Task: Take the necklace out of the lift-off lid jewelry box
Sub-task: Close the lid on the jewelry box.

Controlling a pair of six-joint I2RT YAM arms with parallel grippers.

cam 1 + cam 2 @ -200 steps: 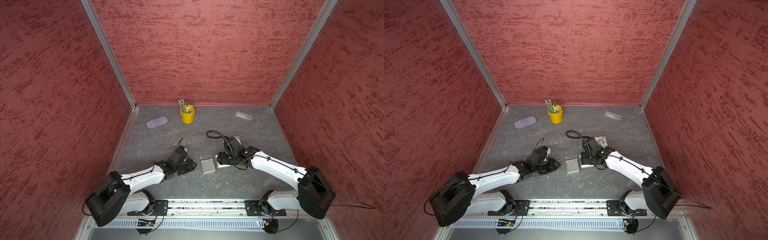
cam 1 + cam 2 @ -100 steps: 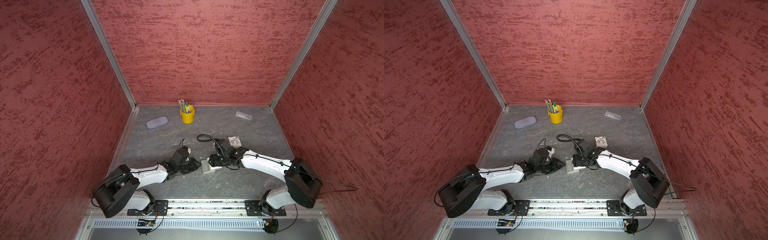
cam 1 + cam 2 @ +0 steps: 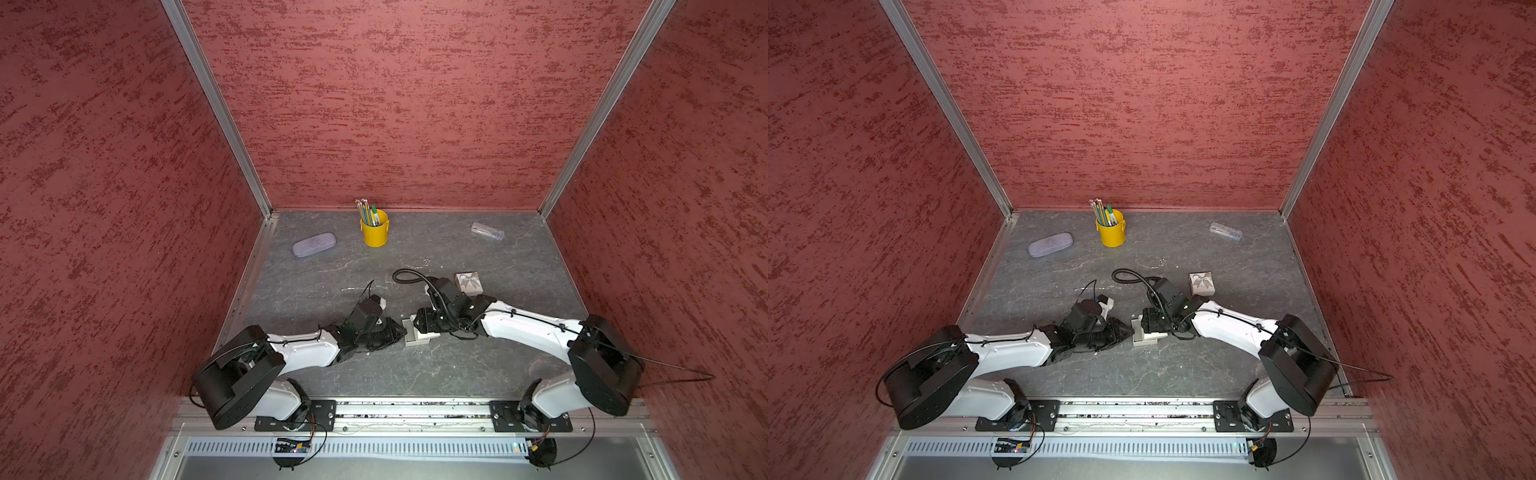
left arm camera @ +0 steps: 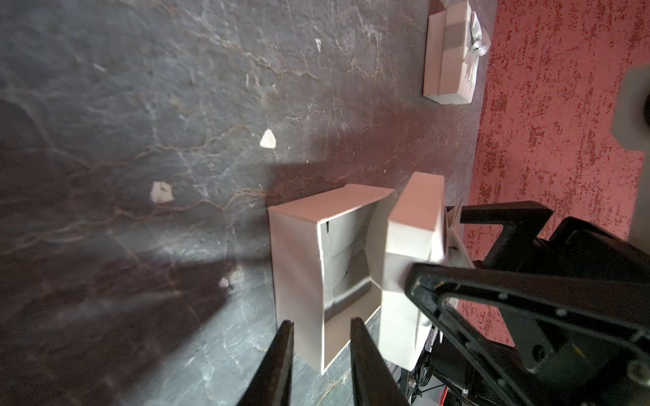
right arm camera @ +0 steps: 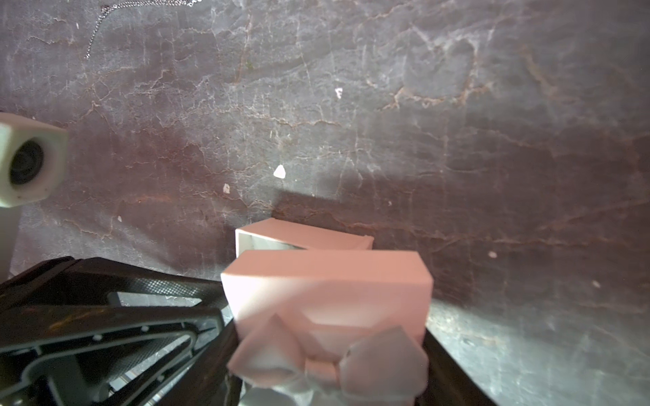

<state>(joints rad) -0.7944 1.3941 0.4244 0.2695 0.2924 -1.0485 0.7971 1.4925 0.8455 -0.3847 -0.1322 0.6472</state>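
The jewelry box base (image 4: 299, 267) stands open on the grey table, with grey padding inside; both top views show it (image 3: 409, 336) (image 3: 1142, 338). My left gripper (image 4: 320, 321) is open, its jaws straddling the near wall, one outside and one inside. My right gripper (image 5: 330, 337) is part open around the pale lid (image 5: 327, 288) with a bow, which it holds tilted against the base's far side (image 4: 411, 246). A thin silver necklace (image 5: 94, 33) lies on the table, apart from the box.
A second closed box with a bow (image 3: 468, 283) sits behind the right arm. A yellow cup of pencils (image 3: 375, 228), a lilac glasses case (image 3: 314, 244) and a clear case (image 3: 487, 231) lie at the back. White crumbs (image 4: 268, 139) dot the table.
My right arm has swung left with the lid up to the box base, uncovering the second box. My left gripper has slid right to the base and its jaws have narrowed.
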